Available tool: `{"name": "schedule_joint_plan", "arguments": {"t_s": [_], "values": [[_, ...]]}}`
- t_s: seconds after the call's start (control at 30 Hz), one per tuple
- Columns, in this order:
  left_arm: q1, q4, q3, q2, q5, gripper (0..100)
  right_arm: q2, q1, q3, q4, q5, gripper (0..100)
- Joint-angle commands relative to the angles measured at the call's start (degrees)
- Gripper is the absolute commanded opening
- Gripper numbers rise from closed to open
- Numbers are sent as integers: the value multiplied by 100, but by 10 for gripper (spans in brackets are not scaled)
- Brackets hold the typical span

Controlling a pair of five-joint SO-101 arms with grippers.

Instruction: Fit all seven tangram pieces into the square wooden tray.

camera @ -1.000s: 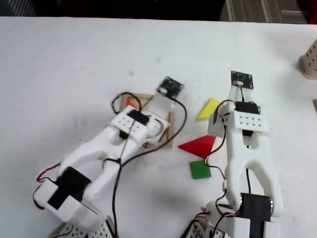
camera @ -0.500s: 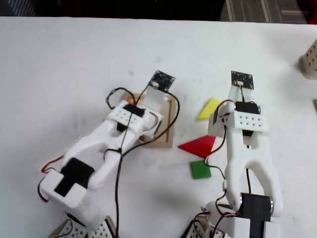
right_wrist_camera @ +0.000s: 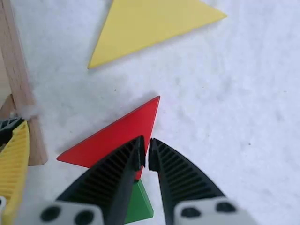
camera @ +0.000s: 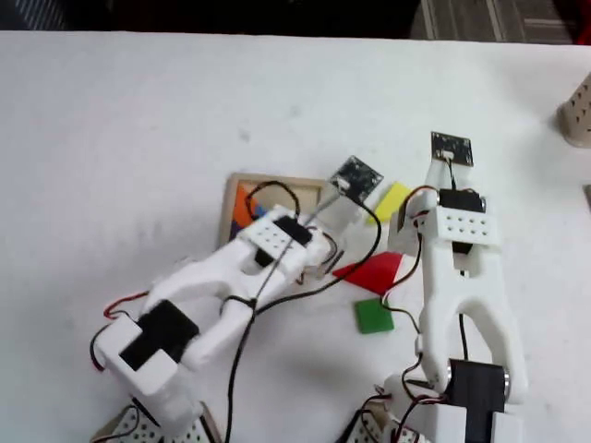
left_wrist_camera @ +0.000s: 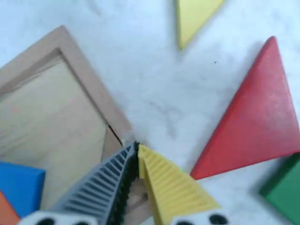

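Observation:
The square wooden tray (camera: 277,179) lies mid-table with an orange piece (camera: 242,210) and a blue piece (left_wrist_camera: 18,185) inside. My left arm (camera: 277,242) lies across the tray's right part. My left gripper (left_wrist_camera: 136,148) is shut and empty, its tips at the tray's rim (left_wrist_camera: 84,77) on the side facing the loose pieces. Right of the tray lie a yellow triangle (camera: 391,199), a red triangle (camera: 374,271) and a green square (camera: 374,317). My right gripper (right_wrist_camera: 146,143) is shut and empty, just above the red triangle's (right_wrist_camera: 117,137) right edge.
My right arm (camera: 457,235) stands right of the loose pieces. A pale perforated object (camera: 578,113) sits at the table's right edge. The left gripper's yellow finger (right_wrist_camera: 14,159) appears close to the tray rim (right_wrist_camera: 18,79) in the right wrist view.
My left arm has swung right, from over the tray's middle to its right edge, uncovering the tray's left part. The right arm has not moved.

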Motion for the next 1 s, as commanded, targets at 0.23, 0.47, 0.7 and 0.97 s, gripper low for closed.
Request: {"name": "schedule_joint_plan", "arguments": {"t_s": [0.23, 0.47, 0.7, 0.97], "values": [[365, 167, 211, -708, -62, 21, -251, -127, -18, -84, 79, 18], [-40, 0, 677, -875, -62, 22, -251, -145, -18, -84, 79, 18], [-4, -62, 905, -875, -53, 22, -251, -136, -18, -84, 79, 18], [-189, 396, 923, -919, -62, 23, -251, -136, -18, -84, 88, 18]]}}
